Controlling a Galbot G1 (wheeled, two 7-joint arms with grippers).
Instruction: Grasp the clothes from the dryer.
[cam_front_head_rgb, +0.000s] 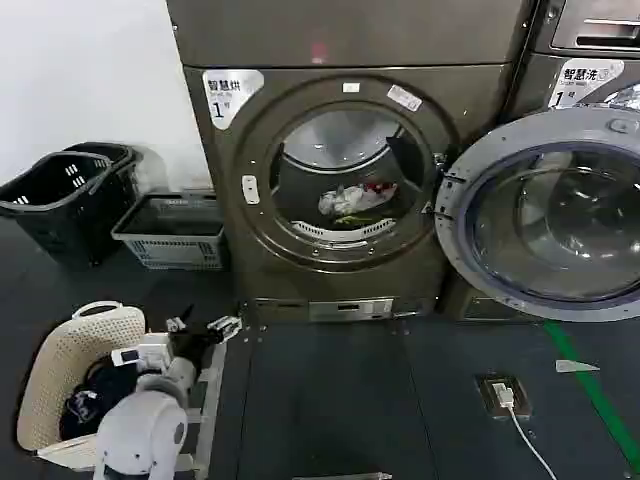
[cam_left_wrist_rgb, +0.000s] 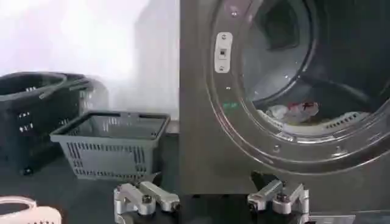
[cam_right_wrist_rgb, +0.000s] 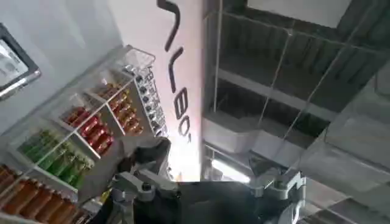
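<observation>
I see the clothes (cam_front_head_rgb: 355, 199) low inside the dryer (cam_front_head_rgb: 330, 180) | door (cam_front_head_rgb: 550, 215) open | left gripper (cam_left_wrist_rgb: 210, 199) wide open, low outside the dryer | right gripper (cam_right_wrist_rgb: 207, 185) open too

clothes (cam_front_head_rgb: 356, 199): small white, red and yellow-green bundle, heaped low in the drum, frame centre | dryer (cam_front_head_rgb: 330, 250): bronze-grey front-loader, upper centre, glass door (cam_front_head_rgb: 545, 215) swung open at right

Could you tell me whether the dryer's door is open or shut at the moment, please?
Open. The door is swung out to the right of the dryer, leaving the round port clear, with the clothes lying in the drum.
</observation>
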